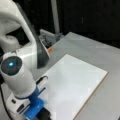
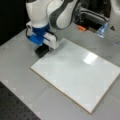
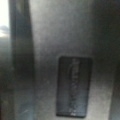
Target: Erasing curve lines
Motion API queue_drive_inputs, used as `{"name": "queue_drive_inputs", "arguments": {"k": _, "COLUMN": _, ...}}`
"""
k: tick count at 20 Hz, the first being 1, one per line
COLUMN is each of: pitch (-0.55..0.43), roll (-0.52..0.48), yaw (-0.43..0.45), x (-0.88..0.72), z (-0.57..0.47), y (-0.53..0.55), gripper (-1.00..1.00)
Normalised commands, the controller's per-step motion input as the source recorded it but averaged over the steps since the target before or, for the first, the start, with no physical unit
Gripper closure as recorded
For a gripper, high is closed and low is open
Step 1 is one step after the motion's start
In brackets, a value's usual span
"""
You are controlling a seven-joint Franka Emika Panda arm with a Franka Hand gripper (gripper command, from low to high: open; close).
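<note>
The gripper (image 2: 43, 50) sits low at the white board's (image 2: 75, 75) corner, at about ten o'clock in a front view, its dark end touching or just above the board edge. In a front view the gripper (image 1: 41, 112) is at about seven o'clock, mostly hidden behind the arm's white wrist (image 1: 18, 75) and blue mount (image 1: 35, 105) and cut off by the bottom edge. Whether its fingers are apart, together or clamped on something I cannot tell; the dark block at its tip may be an eraser, but that is unclear.

No dark squiggle can be made out on the board (image 1: 75, 85) in either front view; the curve lines are either under the arm or too faint to see. Only a bright glare patch (image 2: 90, 58) shows, toward two o'clock.

The wrist view is filled by a blurred dark grey surface with a darker rectangle (image 3: 73, 86) at about five o'clock; what it is cannot be told.

A small orange object (image 2: 81, 28) lies beyond the board on the grey table (image 2: 22, 82), at about one o'clock.
</note>
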Motion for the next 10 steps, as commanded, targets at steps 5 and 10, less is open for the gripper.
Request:
{"name": "queue_drive_inputs", "arguments": {"k": 5, "pitch": -0.116, "roll": 0.002, "yaw": -0.135, "x": -0.06, "z": -0.10, "y": 0.03, "gripper": -1.00}}
{"name": "queue_drive_inputs", "arguments": {"k": 10, "pitch": -0.110, "roll": 0.015, "yaw": -0.140, "x": -0.09, "z": -0.07, "y": 0.06, "gripper": -1.00}}
